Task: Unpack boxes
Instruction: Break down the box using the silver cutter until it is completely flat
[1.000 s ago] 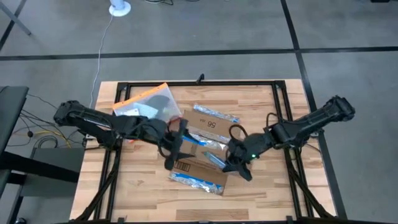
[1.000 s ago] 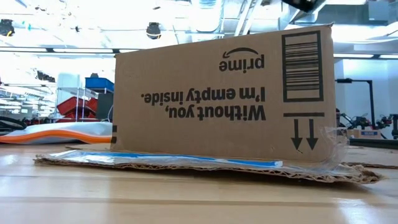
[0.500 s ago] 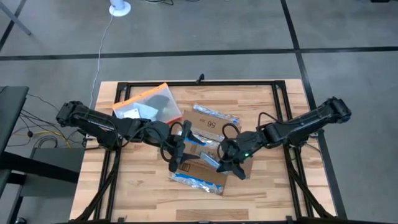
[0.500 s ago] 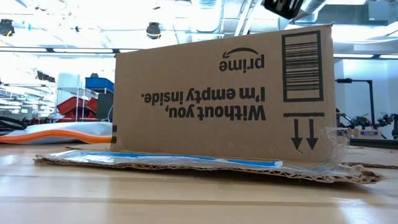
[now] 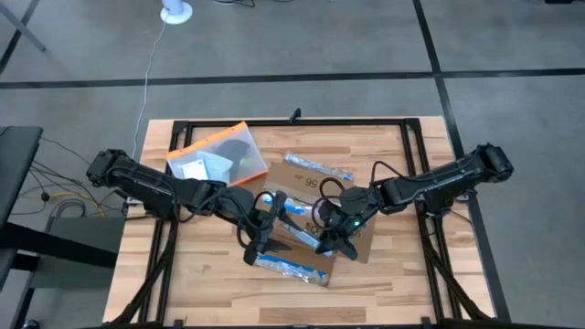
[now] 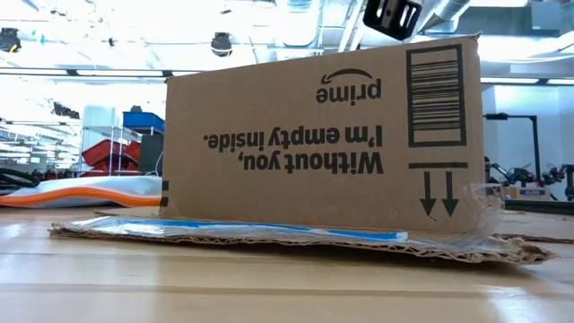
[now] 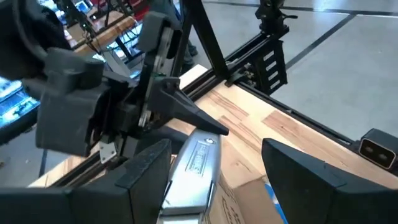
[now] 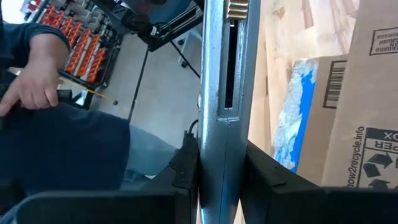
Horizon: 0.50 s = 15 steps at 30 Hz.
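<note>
At table centre, the right gripper pinches a silver tool over the taped brown box.

R gripper has slid further left over the box, closer to the L gripper. L gripper has shifted slightly right too. Low view: dark gripper part now shows above box top edge.

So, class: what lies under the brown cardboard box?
Under the brown cardboard box lies its flattened flap with blue-and-white tape, resting on the wooden table. The inside is hidden.
</note>
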{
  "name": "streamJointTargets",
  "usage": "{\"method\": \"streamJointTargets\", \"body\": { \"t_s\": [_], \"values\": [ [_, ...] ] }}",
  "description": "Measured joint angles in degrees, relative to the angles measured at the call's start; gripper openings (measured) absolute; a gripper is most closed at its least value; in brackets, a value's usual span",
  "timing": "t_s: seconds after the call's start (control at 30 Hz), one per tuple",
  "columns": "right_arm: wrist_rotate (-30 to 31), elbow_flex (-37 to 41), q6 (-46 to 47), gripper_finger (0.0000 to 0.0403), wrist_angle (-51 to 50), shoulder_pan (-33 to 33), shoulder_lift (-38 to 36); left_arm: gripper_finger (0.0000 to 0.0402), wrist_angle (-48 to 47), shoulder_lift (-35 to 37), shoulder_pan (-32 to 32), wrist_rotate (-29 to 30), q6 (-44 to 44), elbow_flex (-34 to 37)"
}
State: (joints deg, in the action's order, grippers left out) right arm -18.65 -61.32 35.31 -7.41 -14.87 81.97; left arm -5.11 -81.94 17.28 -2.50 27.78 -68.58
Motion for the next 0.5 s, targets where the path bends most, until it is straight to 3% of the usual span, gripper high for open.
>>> {"method": "streamJointTargets", "body": {
  "t_s": [0.5],
  "values": [
    [-1.8,-0.1,0.0,0.0057,3.6,-1.1,-0.2,0.0237,1.0,-1.7,-2.7,1.2,0.4,0.2]
  ]
}}
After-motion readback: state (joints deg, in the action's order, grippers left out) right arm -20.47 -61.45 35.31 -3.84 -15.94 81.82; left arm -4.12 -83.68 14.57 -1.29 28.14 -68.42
